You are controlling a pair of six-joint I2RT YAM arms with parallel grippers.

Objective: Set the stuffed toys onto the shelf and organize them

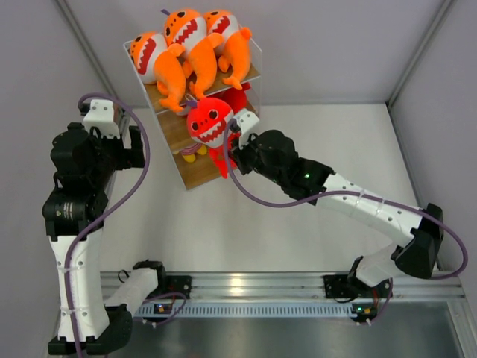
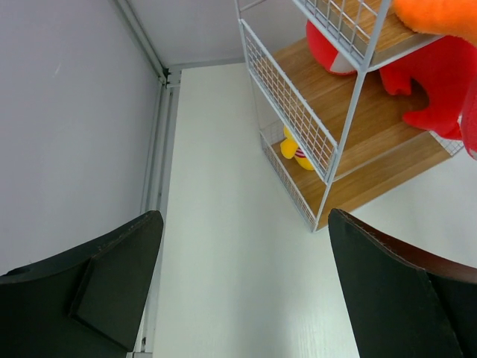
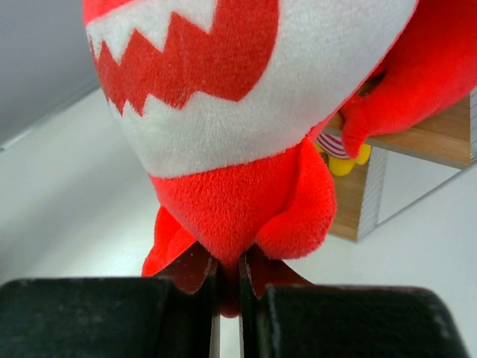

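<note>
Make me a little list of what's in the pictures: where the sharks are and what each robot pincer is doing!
shelf: three wooden levels, white wire frame
top level: three orange sharks, side by side
red shark: at the front of the middle level
right pincer: shut on the red shark's lower end
left pincer: open, holding nothing, left of the shelf
lowest level: small yellow-footed figure

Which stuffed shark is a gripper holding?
The red shark in front of the shelf, pinched by the right gripper; the three orange ones sit free on top.
</note>
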